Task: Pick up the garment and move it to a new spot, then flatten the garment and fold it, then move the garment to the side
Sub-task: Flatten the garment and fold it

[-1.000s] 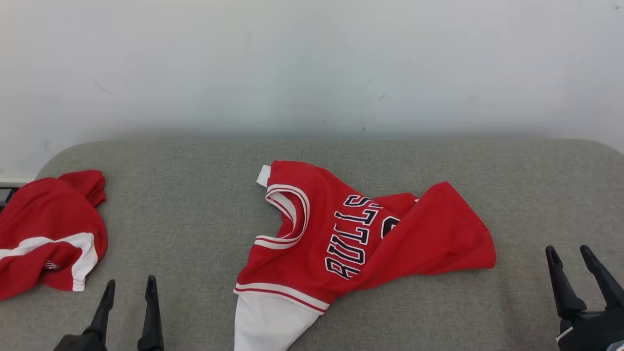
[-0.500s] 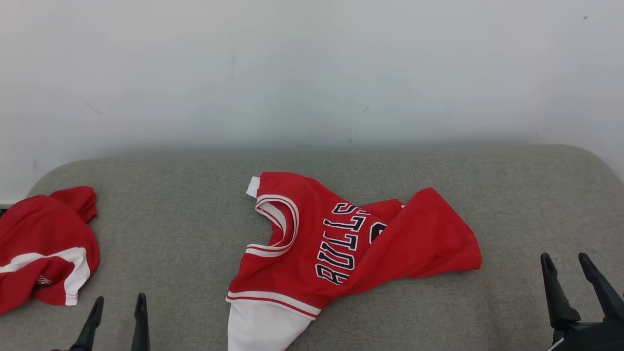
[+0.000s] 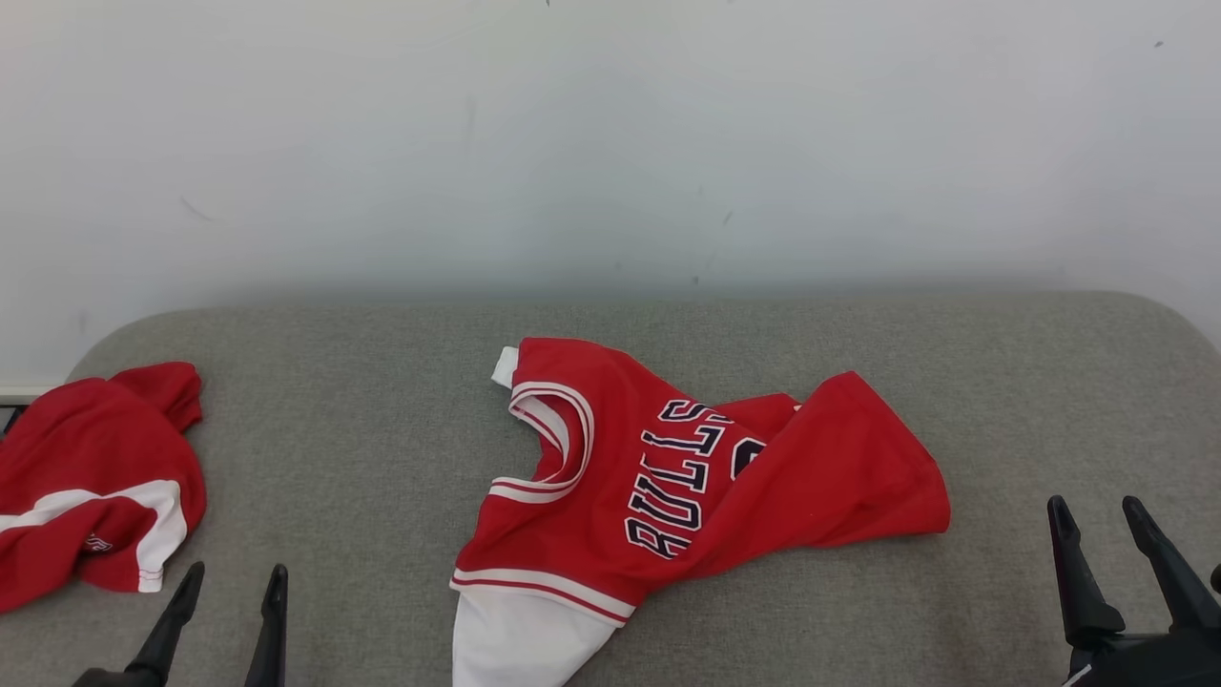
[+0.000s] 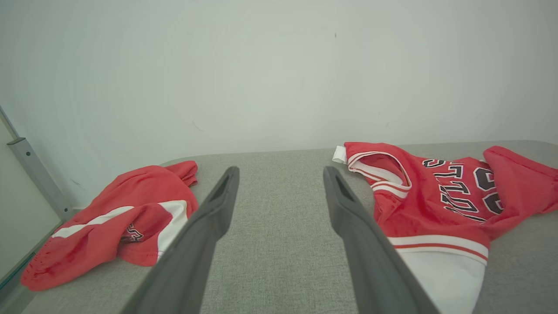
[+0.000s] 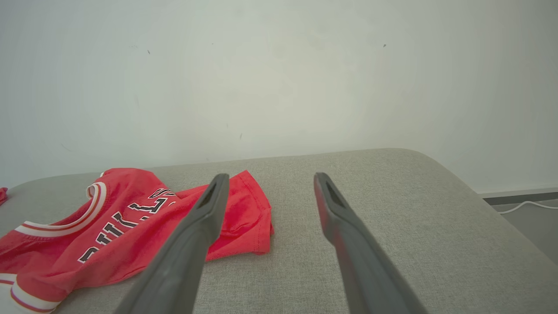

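Progress nil, by appearance. Jersey [image 3: 668,477] lies rumpled at the middle of the grey cushion [image 3: 382,429], one flap doubled over, neither flattened nor folded. Left gripper [image 3: 237,572] at its 7 o'clock, right gripper [image 3: 1094,534] at 4 o'clock: both spread, empty, clear of cloth. Every step outstanding.

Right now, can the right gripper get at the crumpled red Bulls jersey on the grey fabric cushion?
Probably yes. The right gripper stands open and empty, and only bare grey fabric cushion lies between it and the red Bulls jersey. Nothing blocks the way.
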Controlling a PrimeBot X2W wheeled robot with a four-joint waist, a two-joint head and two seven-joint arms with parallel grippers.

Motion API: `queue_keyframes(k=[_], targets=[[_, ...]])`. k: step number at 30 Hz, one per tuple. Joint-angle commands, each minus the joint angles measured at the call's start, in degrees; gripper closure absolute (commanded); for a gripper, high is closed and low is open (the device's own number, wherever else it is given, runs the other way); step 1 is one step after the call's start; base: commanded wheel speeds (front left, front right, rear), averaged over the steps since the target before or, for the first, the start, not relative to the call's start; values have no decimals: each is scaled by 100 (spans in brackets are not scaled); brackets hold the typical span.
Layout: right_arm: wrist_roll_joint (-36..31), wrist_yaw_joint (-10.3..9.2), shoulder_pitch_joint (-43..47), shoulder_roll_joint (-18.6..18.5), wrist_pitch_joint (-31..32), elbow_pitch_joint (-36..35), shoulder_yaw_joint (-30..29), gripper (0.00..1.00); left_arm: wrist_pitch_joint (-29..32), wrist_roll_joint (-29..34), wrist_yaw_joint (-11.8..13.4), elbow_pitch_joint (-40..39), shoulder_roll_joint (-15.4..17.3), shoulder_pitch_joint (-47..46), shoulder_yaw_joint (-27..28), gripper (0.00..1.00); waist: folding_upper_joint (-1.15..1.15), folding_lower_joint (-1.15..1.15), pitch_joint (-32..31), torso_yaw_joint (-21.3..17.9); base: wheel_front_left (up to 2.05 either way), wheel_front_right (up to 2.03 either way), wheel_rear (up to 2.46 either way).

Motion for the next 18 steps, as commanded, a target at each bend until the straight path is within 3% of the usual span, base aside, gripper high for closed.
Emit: queue_keyframes(k=[1,18], targets=[[-60,-2,27,-1,29,-47,-7,0,9,-36,-42,-8,78,-59,10,0,0,0,2,-5,0,0,0],[-56,-2,97,-1,419,-350,-63,0,108,-151,-49,-52,133,-113,-84,0,0,0,59,31,0,0,0]])
